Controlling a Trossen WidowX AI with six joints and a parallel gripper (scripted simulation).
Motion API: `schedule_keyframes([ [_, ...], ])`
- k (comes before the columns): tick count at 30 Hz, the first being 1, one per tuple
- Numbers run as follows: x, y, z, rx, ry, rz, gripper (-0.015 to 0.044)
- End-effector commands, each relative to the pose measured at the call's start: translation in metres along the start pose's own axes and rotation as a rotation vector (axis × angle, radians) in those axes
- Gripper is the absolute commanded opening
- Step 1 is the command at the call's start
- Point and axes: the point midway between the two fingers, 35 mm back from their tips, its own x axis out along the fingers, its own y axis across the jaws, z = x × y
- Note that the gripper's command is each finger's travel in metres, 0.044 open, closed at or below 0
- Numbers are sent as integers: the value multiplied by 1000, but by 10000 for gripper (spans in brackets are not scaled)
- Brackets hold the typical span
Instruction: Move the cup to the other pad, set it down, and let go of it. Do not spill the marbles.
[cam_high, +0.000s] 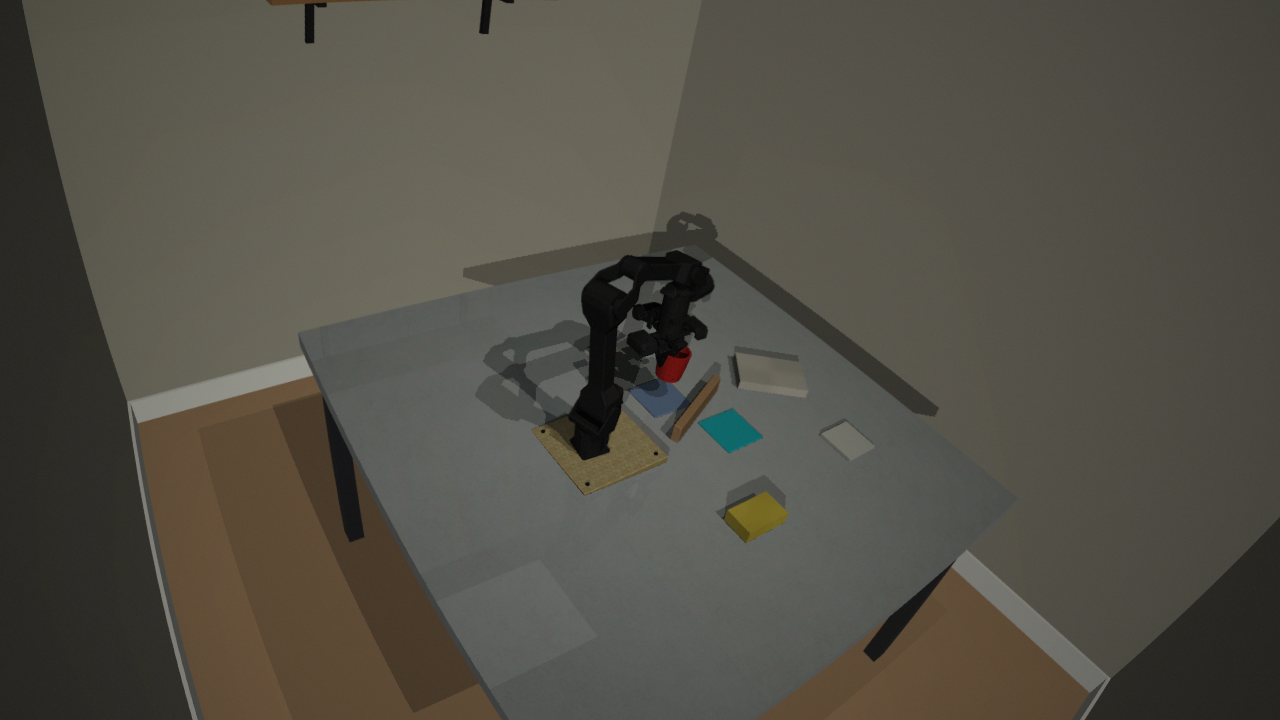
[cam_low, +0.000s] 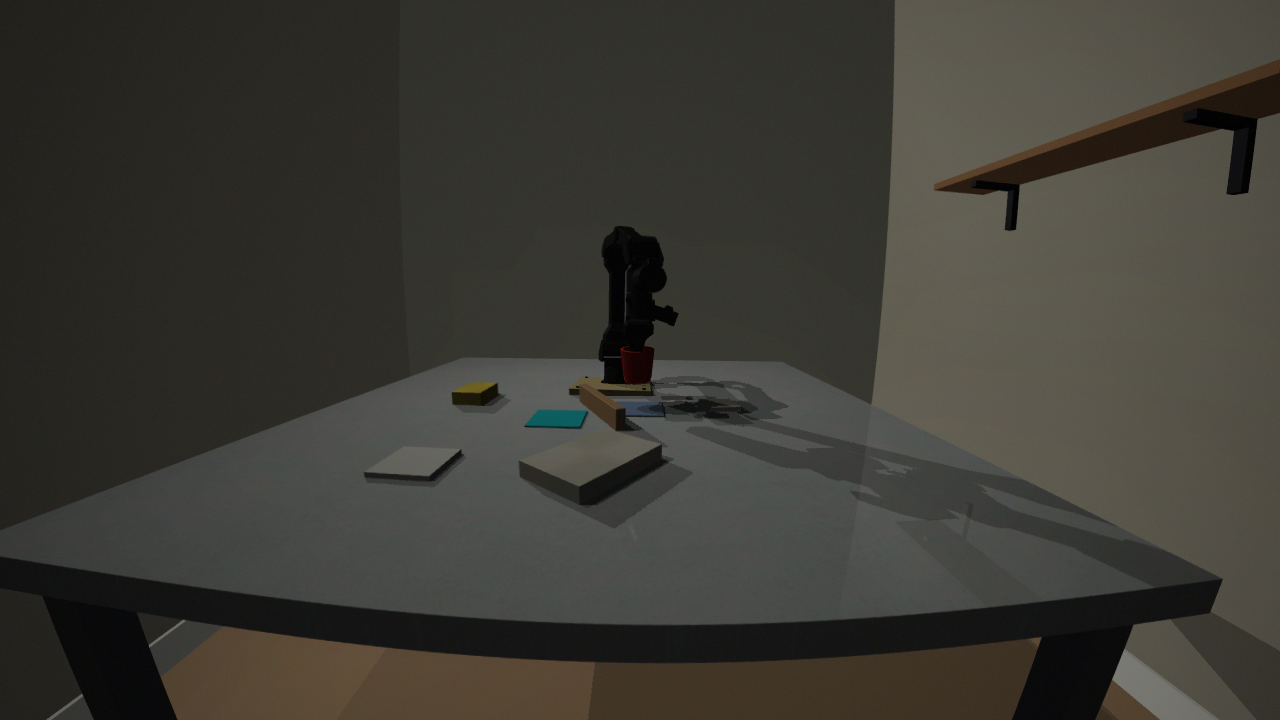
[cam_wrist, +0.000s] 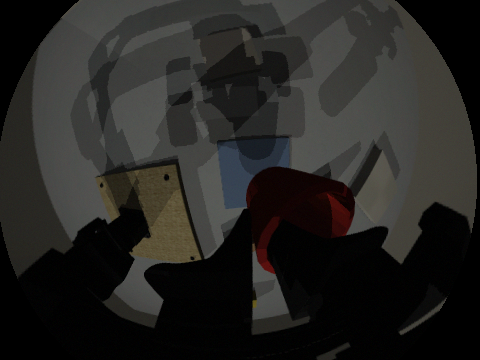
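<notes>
The red cup (cam_high: 674, 367) (cam_low: 637, 367) (cam_wrist: 295, 192) hangs in the air above the blue pad (cam_high: 657, 402) (cam_wrist: 232, 175), nearly upright in the top and exterior views. My gripper (cam_high: 667, 355) (cam_low: 636, 347) (cam_wrist: 252, 212) is shut on the cup's wall at the rim, with one finger reaching inside the cup. The teal pad (cam_high: 730, 430) (cam_low: 556, 419) lies on the other side of a low wooden bar (cam_high: 695, 409) (cam_low: 601, 407), with nothing on it. No marbles can be made out; the cup's inside is dark and partly hidden by the finger.
A cream block (cam_high: 769, 374) (cam_low: 590, 465) lies beyond the bar. A thin pale tile (cam_high: 847, 439) (cam_low: 413, 462) and a yellow block (cam_high: 756, 516) (cam_low: 475, 394) lie past the teal pad. Another tile (cam_wrist: 227, 52) lies beyond the blue pad in the wrist view. The arm stands on a tan board (cam_high: 626, 461) (cam_wrist: 170, 215).
</notes>
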Motion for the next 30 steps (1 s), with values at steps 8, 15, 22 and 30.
schedule_keyframes([
  [8, 0, -3, -5, -1, 0, 0, 0],
  [15, 0, -8, -17, -2, -1, 1, 0],
  [22, -1, -14, -28, -4, 0, 1, 0],
  [30, -1, -20, -43, -4, 0, 1, 0],
])
